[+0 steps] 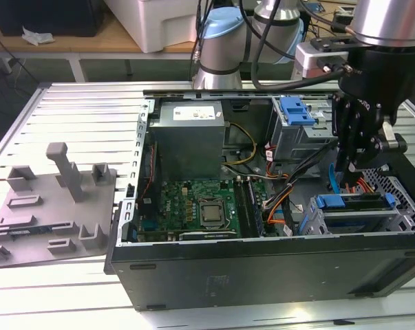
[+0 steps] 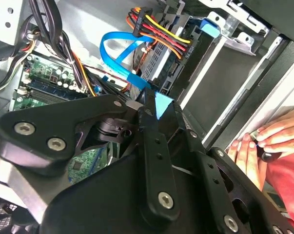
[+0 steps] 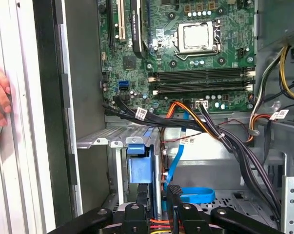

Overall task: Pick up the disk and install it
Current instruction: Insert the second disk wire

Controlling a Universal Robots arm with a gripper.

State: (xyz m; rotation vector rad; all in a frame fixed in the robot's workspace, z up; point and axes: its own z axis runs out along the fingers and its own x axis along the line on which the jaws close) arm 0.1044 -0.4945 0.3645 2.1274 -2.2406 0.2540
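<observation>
The disk [image 1: 352, 203] sits in the drive cage at the near corner of the open computer case [image 1: 262, 275], on the exterior view's right. Its blue carrier rail lies across the top. In the first wrist view the blue carrier end [image 3: 139, 168] stands in the grey cage slot. My gripper [image 1: 350, 168] hangs just above the disk, and its black fingertips [image 3: 142, 207] are a narrow gap apart with nothing held. A blue flat cable [image 3: 193, 195] and orange-red power wires [image 2: 159, 31] run beside the fingers.
The motherboard [image 1: 200, 206] covers the left part of the case floor, with the grey power-supply box [image 1: 190, 137] behind it. A blue bracket [image 1: 294, 110] tops another grey cage. A grey fixture plate [image 1: 49, 206] lies on the exterior view's left. A person's hand [image 2: 268, 141] rests outside the case wall.
</observation>
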